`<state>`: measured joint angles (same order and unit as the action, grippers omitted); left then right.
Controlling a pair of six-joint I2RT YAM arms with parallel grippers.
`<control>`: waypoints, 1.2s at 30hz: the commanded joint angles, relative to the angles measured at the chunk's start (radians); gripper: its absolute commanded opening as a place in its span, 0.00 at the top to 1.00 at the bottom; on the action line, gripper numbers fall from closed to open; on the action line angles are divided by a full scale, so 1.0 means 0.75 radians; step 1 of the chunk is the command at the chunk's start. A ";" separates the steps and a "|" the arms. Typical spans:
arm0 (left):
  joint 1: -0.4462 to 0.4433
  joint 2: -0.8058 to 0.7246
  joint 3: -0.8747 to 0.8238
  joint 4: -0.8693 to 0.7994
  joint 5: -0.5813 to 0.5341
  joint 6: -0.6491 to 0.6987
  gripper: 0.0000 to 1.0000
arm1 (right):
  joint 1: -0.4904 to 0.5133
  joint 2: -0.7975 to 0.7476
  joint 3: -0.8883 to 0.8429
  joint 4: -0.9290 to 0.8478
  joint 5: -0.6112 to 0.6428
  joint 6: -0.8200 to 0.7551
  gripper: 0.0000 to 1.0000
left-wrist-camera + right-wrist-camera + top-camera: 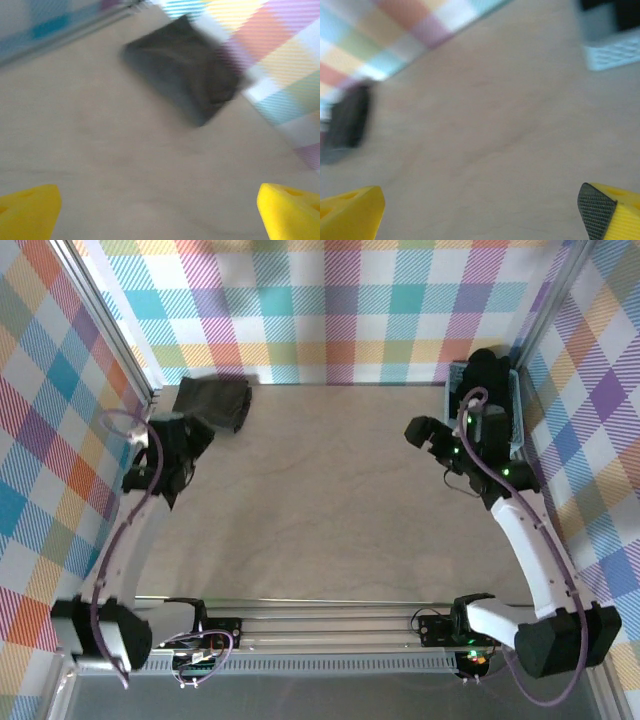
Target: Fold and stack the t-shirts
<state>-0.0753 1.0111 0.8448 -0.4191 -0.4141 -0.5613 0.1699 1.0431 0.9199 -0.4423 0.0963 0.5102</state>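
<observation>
A light blue plastic lattice basket [516, 418] stands at the far right corner of the pale wooden desk [330, 510], close to the checked right wall. Soft black fabric [490, 368] lies bunched inside it; how many garments it makes up cannot be told. In the right wrist view the basket's white-blue lattice wall [615, 52] sits at the upper right, with the dark fabric above its rim.

A plain black short-sleeved t-shirt [212, 402], folded into a compact rectangle, lies flat at the far left corner of the desk, against the back wall and well apart from the basket. The left wrist view shows it blurred [182, 75], ahead of the fingers.

The left arm [130, 540] reaches up along the desk's left edge, its wrist just short of the folded t-shirt. The left pincer [160, 217] is spread wide, yellow fingertips at either side and only bare desk between them.

The right arm [530, 540] bends up along the right edge, its wrist beside the basket and turned toward the desk's middle. The right pincer [480, 215] also gapes wide and holds nothing.
</observation>
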 commanded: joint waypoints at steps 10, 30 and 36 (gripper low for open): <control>0.017 0.194 -0.643 1.036 0.127 0.652 0.00 | -0.121 0.253 -0.644 0.978 0.251 -0.593 0.00; 0.015 0.703 -0.623 1.692 0.213 0.683 0.00 | -0.227 0.659 -0.717 1.787 -0.049 -0.614 0.00; -0.003 0.740 -0.591 1.682 0.235 0.725 0.00 | -0.206 0.656 -0.694 1.721 -0.010 -0.629 0.00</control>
<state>-0.0715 1.5715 0.3946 0.8234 -0.2459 -0.0429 0.0078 1.5368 0.3828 0.8089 0.0929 0.0605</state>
